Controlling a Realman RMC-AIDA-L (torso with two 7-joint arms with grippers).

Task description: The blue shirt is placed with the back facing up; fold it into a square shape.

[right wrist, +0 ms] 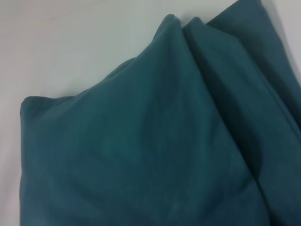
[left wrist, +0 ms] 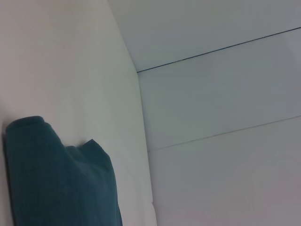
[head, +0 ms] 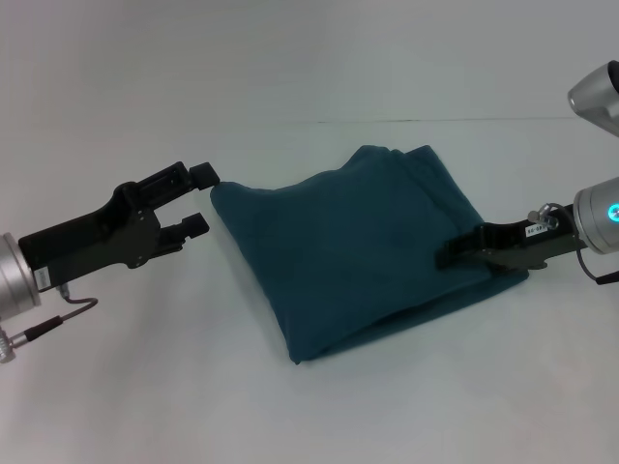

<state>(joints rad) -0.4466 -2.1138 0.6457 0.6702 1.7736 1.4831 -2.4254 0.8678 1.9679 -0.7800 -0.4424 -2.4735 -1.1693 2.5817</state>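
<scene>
The blue shirt (head: 353, 246) lies folded into a rough, tilted square in the middle of the white table, plain side up, with soft folds along its far edge. My left gripper (head: 200, 199) hovers just off the shirt's left corner, open, with nothing between its fingers. From the right, my right gripper (head: 447, 254) reaches in low over the shirt's right edge, its black fingers close together and resting on the cloth. The left wrist view catches one folded corner of the blue shirt (left wrist: 56, 179). Creased layers of the blue shirt (right wrist: 150, 141) fill the right wrist view.
The white table (head: 145, 387) stretches around the shirt on all sides. A thin dark seam (head: 435, 121) marks where the table's far edge meets the white wall. Nothing else stands on the table.
</scene>
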